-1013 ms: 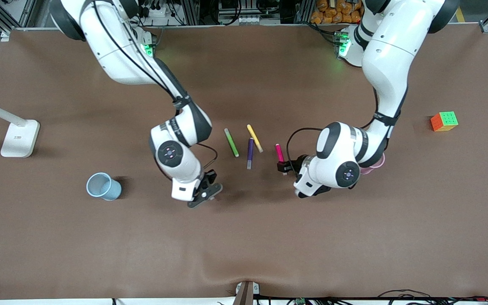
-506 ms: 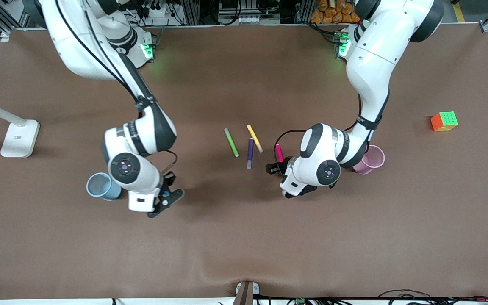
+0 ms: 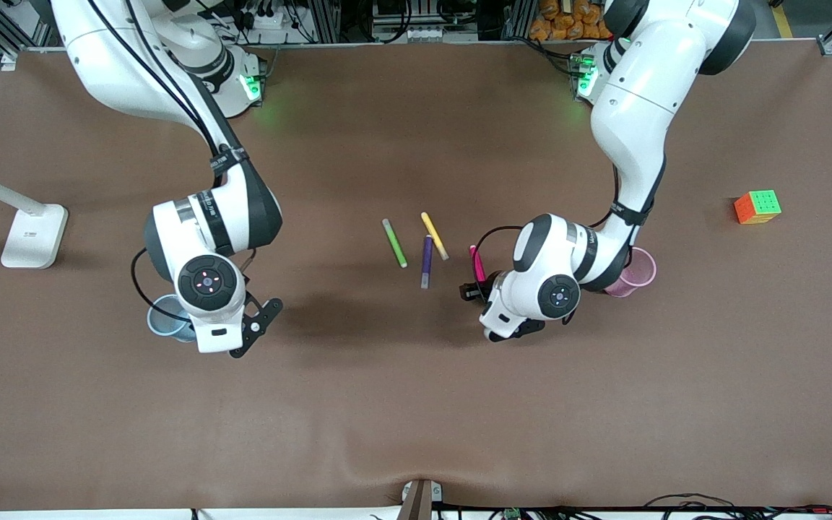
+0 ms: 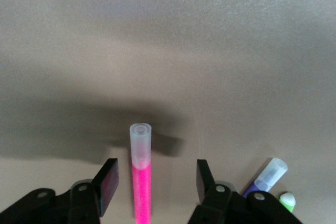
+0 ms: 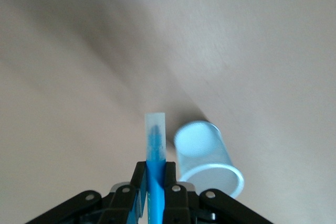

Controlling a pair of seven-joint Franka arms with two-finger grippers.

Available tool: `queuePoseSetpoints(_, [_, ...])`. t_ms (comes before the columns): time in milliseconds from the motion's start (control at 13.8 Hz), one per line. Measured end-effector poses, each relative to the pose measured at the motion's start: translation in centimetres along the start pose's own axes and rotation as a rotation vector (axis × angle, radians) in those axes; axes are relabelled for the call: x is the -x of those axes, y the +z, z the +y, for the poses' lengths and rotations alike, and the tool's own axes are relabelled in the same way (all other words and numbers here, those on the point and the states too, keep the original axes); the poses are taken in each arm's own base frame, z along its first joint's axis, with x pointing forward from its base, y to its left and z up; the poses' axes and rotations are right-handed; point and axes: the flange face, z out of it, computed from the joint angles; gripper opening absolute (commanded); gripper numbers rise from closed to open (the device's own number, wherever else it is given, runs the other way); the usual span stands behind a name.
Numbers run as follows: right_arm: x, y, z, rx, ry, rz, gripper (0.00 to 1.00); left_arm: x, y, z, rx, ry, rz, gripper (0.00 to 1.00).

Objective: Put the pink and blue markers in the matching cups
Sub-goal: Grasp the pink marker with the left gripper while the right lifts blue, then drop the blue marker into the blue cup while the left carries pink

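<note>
1. No text, brand name, number or sign can be read anywhere in these views.
2. Small dark lettering runs along the band of each arm's forearm link in the front view, but it is too small to make out.
3. The pens, cups and cube show no print.

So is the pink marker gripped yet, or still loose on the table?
Loose. The left pincer straddles the pink marker, its fingers standing clear on either side.
</note>
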Motion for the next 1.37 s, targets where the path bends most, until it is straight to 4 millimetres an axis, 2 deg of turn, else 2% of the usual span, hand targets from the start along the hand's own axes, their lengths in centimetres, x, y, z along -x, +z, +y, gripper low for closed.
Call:
queuePoseSetpoints(145, [2.4,1.1,2.7,0.021,-0.057,-0.040,0.00,0.1,0.6,0.0,-0.006,0.001,-0.006,0.59])
queuePoseSetpoints(217, [3.7,1.8,4.0,0.016,-0.071,-0.048,0.00,0.1,0.8,0.0,-0.008,0.002,-0.008,0.53])
queuePoseSetpoints(434, [6.5,3.4,6.7,0.006,-0.103,-0.072,0.00,0.1,1.0,0.0,-0.024,0.013,-0.002,0.22])
queuePoseSetpoints(579, [7.5,4.4,7.7,-0.002,-0.103,-0.080,0.00,0.2,1.0,-0.2,-0.058,0.031,0.002,0.00])
queuePoseSetpoints(1013, [7.6,7.7,7.6,-0.012,-0.120,-0.073,0.00,0.1,0.7,0.0,-0.059,0.036,0.009,0.00])
queuePoseSetpoints(1157, [7.7,8.8,7.7,-0.013,-0.121,-0.066,0.00,0.0,-1.2,-0.1,-0.059,0.033,0.009,0.00])
queuePoseSetpoints(1230, [7.7,9.1,7.7,-0.014,-0.122,-0.065,0.00,-0.1,-3.3,-0.3,-0.057,0.032,0.019,0.00])
queuePoseSetpoints(1374, [7.7,9.3,7.6,-0.015,-0.124,-0.065,0.00,0.0,-9.6,-1.2,-0.070,0.038,0.067,0.00])
